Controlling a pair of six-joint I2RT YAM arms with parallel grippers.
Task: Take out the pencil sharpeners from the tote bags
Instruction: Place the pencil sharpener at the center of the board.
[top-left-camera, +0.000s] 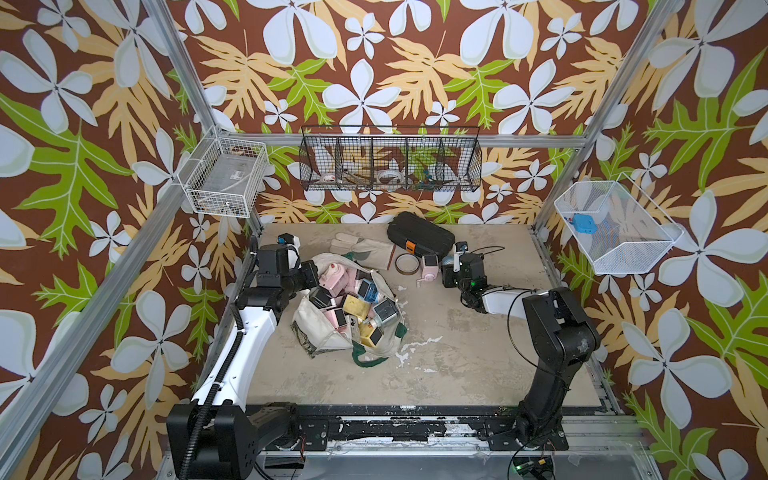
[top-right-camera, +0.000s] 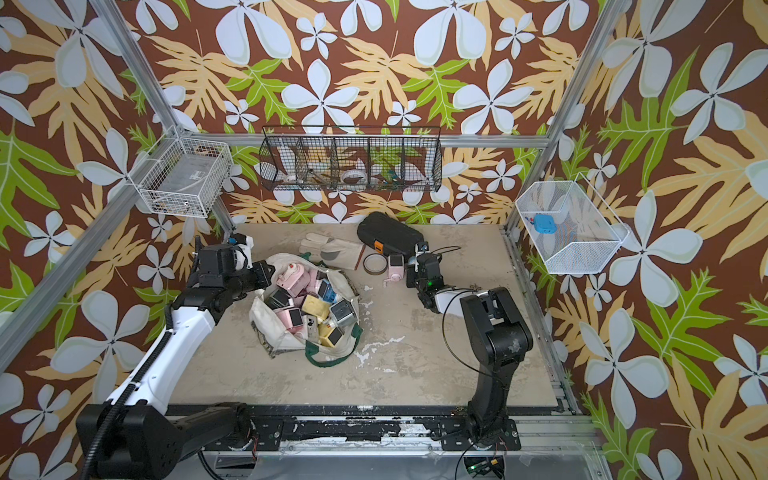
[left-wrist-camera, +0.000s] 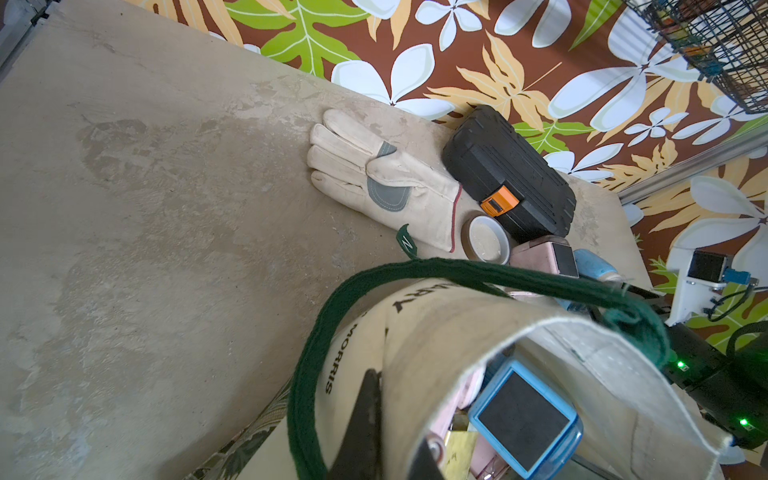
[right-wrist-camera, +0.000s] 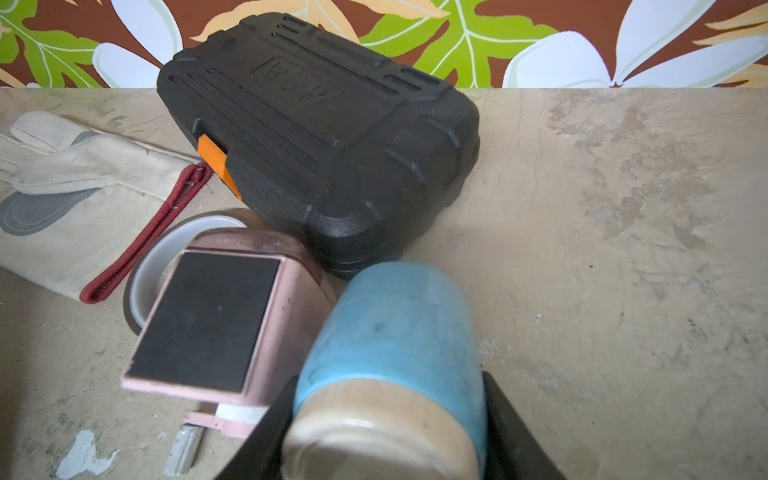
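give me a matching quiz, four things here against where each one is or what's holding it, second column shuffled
1 tote bag
2 blue sharpener
3 pink sharpener
4 glove

a between the tape roll and the blue sharpener
b rim pinched by the left fingers
c flat beside the black case
d held in the right fingers

Pairs: 1-b, 2-d, 3-a, 4-c

The tote bag (top-left-camera: 307, 328) holds pencil sharpeners (top-left-camera: 353, 303); behind it lies a work glove (top-left-camera: 361, 247), with a hard case (top-left-camera: 419, 235), tape roll (top-left-camera: 405, 264) and lone sharpener (top-left-camera: 429, 266) rightward.
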